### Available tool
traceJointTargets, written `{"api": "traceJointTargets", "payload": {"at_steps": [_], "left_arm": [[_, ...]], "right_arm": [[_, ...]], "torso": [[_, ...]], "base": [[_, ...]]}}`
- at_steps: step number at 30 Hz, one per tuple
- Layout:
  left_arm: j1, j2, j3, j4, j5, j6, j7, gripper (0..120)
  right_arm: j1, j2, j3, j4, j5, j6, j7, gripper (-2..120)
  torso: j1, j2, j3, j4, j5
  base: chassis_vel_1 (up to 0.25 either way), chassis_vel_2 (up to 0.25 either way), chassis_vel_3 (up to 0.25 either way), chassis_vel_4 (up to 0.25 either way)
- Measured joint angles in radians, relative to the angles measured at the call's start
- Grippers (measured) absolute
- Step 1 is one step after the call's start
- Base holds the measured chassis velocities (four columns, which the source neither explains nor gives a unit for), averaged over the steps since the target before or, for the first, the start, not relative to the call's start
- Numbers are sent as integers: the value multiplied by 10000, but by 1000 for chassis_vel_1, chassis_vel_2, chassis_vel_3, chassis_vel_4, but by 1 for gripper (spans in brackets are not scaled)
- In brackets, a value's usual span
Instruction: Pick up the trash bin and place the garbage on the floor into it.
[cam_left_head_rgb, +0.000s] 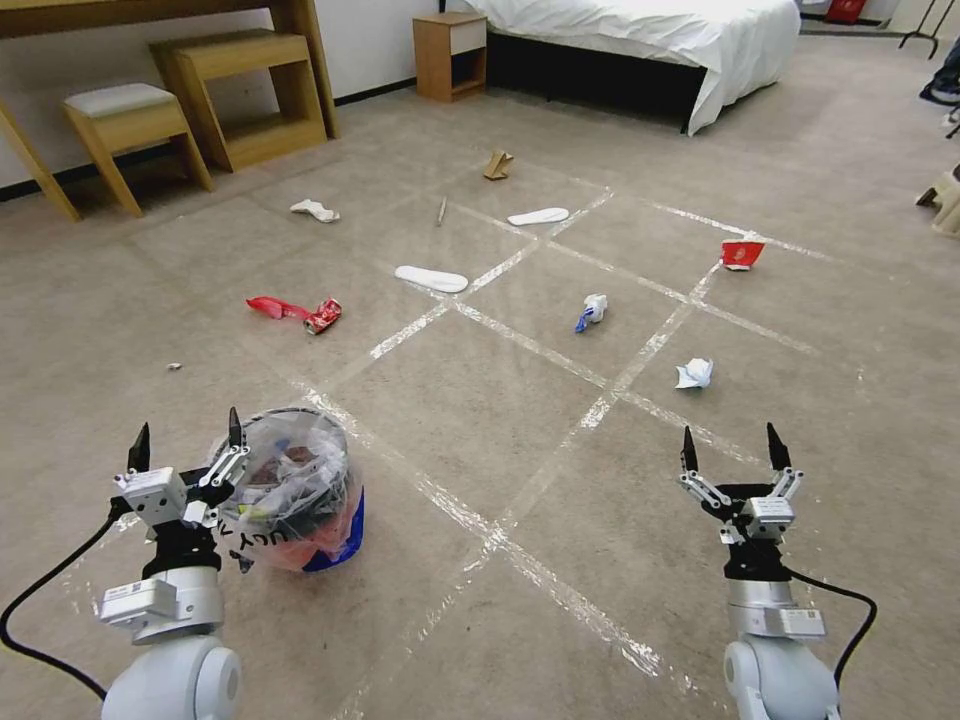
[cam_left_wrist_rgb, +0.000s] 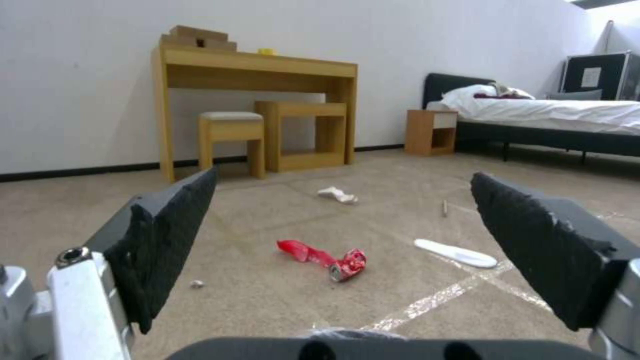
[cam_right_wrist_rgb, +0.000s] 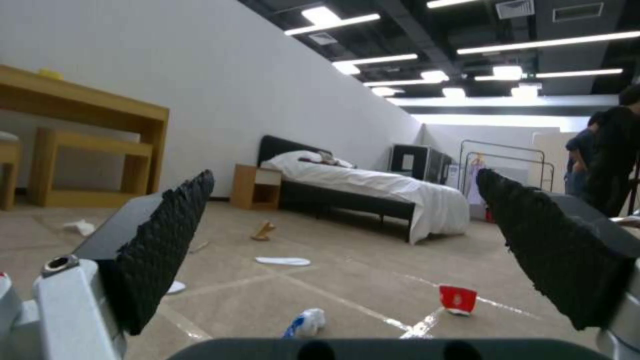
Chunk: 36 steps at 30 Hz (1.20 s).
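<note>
Left gripper (cam_left_head_rgb: 185, 440) gapes wide, empty, one finger at the trash bin (cam_left_head_rgb: 297, 490) rim; bin just to its right. Right gripper (cam_left_head_rgb: 735, 450) also wide, empty, well apart.

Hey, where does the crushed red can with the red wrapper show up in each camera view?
Head: crushed red can on the carpet, ahead of the trash bin.
Left wrist: between the open fingers.
Right wrist: not in it.
Shared landmark: wooden nightstand beside the bed.
</note>
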Motion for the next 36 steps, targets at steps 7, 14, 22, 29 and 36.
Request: {"api": "traceJointTargets", "payload": {"at_steps": [7, 14, 22, 29, 36], "left_arm": [[19, 5, -3, -30, -30, 0, 0, 100], [45, 4, 19, -64, -30, 0, 0, 100], [56, 10, 57, -124, -27, 16, -10, 100], [52, 19, 63, -127, -27, 28, -21, 100], [49, 7, 61, -108, -30, 30, -35, 100]], "right_arm": [[25, 35, 20, -13, -59, 26, -32, 100], [23, 44, 57, -61, -80, 34, -107, 100], [39, 60, 55, -119, -92, 52, -168, 100], [61, 61, 28, -161, -75, 51, -214, 100], [97, 71, 2, -218, -87, 56, -229, 100]], "torso": [[0, 1, 0, 0, 0], [0, 1, 0, 1, 0], [0, 1, -1, 0, 0], [1, 0, 2, 0, 0], [0, 1, 1, 1, 0]], "base": [[0, 0, 0, 0], [0, 0, 0, 0], [-51, 44, 59, -46], [-149, 147, 133, -142], [-132, 134, 129, -135]]}}
